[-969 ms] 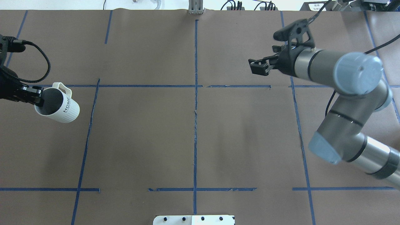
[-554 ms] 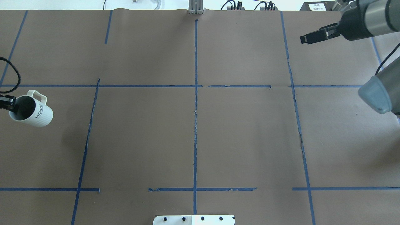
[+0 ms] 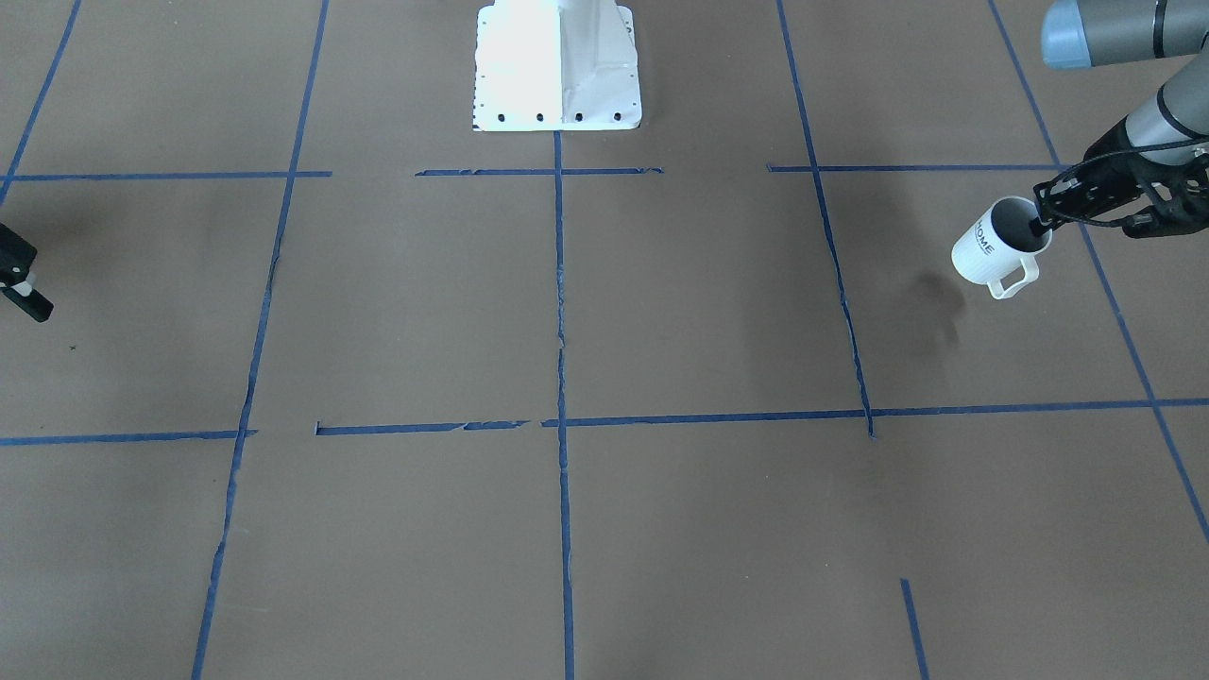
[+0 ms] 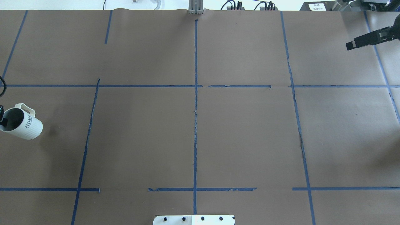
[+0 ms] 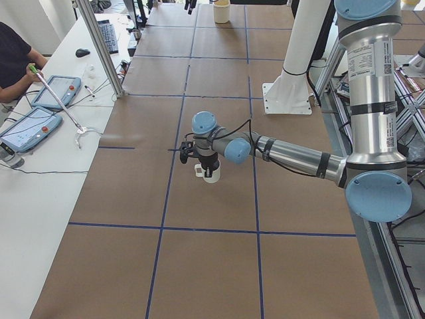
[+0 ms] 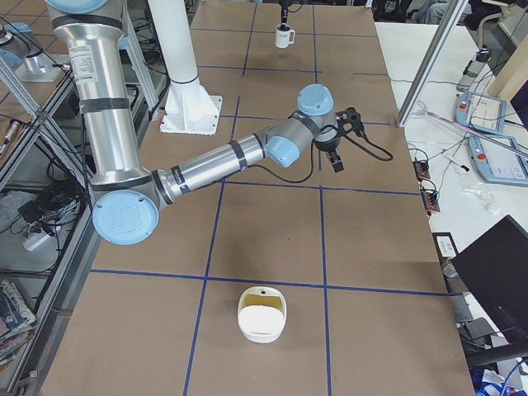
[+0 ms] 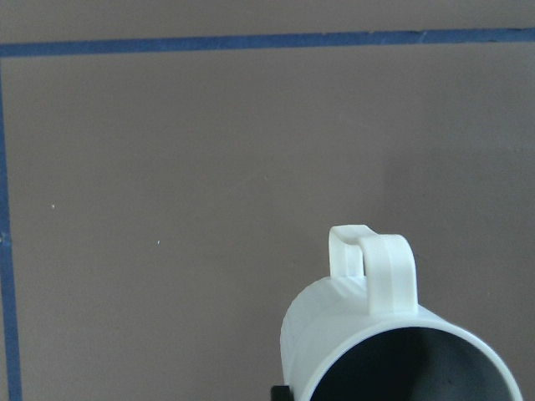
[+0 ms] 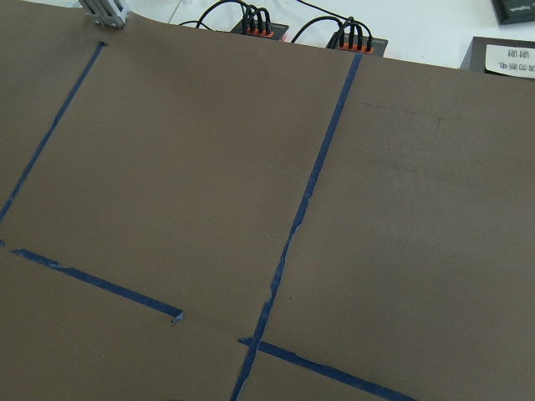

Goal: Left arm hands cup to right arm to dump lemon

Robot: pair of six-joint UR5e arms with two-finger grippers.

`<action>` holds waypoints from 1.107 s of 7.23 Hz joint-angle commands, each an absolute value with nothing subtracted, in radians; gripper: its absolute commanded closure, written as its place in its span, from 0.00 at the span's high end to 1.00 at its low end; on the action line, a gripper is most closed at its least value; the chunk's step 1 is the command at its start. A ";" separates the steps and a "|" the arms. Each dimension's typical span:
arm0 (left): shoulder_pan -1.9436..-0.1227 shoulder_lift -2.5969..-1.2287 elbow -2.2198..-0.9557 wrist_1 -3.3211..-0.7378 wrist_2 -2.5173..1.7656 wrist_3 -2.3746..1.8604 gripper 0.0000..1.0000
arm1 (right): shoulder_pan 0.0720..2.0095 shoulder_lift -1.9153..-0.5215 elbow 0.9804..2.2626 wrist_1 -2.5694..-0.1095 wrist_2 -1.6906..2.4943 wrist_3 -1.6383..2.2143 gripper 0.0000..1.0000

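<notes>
The cup [image 4: 22, 127] is a white ribbed mug lettered "HOME", held tilted above the table at the overhead view's left edge. My left gripper [image 3: 1045, 225] is shut on its rim, with one finger inside the grey interior. The cup also shows in the front view [image 3: 999, 247], the left wrist view [image 7: 393, 342] with its handle up, and the exterior left view [image 5: 211, 172]. No lemon shows; the cup's bottom is hidden. My right gripper [image 4: 353, 44] hovers at the far right edge, far from the cup. I cannot tell whether it is open or shut.
The brown table cover [image 4: 243, 134] carries a blue tape grid. A white container with a yellowish inside [image 6: 262, 313] stands at the table's right end. The robot's white base plate [image 3: 557, 66] is at the near edge. Operators' tablets [image 5: 40, 109] lie on a side bench.
My left gripper has carried the cup leftward and toward the robot, to the overhead view's edge. My right arm has swung away to the far right, mostly out of the overhead view.
</notes>
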State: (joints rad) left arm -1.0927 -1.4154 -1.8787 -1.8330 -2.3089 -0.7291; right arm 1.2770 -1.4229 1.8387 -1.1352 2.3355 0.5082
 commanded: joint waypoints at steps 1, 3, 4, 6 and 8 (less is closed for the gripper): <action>-1.091 -1.417 -1.768 -1.996 -2.309 -0.756 0.00 | 1.296 -1.434 1.847 -1.150 2.355 0.502 1.00; -1.086 -1.419 -1.747 -2.071 -2.303 -0.747 0.00 | 1.298 -1.433 1.858 -1.149 2.356 0.502 1.00; -1.083 -1.423 -1.747 -2.075 -2.295 -0.744 0.00 | 1.298 -1.434 1.862 -1.147 2.356 0.502 1.00; -1.025 -1.427 -1.750 -2.075 -2.228 -0.735 0.03 | 1.298 -1.446 1.874 -1.143 2.356 0.473 1.00; -1.034 -1.410 -1.756 -2.071 -2.227 -0.573 1.00 | 1.299 -1.454 1.885 -1.143 2.356 0.446 1.00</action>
State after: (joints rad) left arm -1.0317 -1.4164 -1.7530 -2.0722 -2.2332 -0.6422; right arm 1.2987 -1.4484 1.8782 -1.1430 2.3562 0.4588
